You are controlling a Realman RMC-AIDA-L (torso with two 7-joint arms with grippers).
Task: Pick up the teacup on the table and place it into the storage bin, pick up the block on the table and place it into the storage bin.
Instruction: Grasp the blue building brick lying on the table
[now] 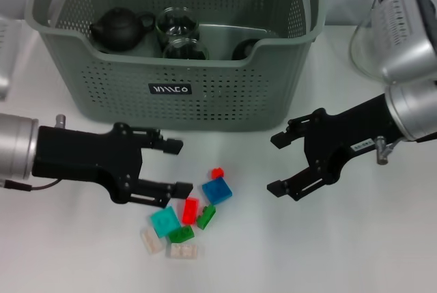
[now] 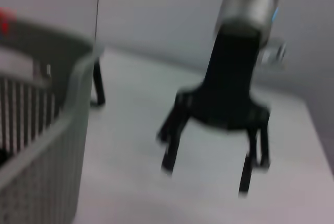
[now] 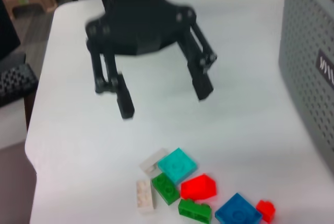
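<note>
White tabletop, matte, fills the workspace in all three views.

Left gripper: jaws spread wide, holding nothing. It hovers at left, fingertips pointing right, just left of the block cluster. Its black body runs back to a silver forearm at the left edge. The right wrist view shows the same gripper from the opposite side, both fingers hanging apart above the blocks, not touching them.

Right gripper: jaws also spread, empty. It sits at right, fingertips pointing left toward the blocks, well apart from them. The left wrist view shows it blurred, above bare table.

Blocks, between the two grippers and nearer the left one: a blue square plastic block, a small red block just beyond it, a larger red block, a teal square block, two dark green blocks, and two clear blocks at the near side. All lie on the table, bunched and mostly touching. The right wrist view gives the cluster more plainly; the left wrist view does not show it.

Grey-green perforated plastic storage bin stands at the far side, orange clips at its handles, black label with white lettering on its near wall. The head view looks inside most clearly: a dark round teapot at left, two glass cups beside it, and a dark object at right, partly hidden by the rim. The left wrist view shows the bin's outer wall, rim and part of its inside.
</note>
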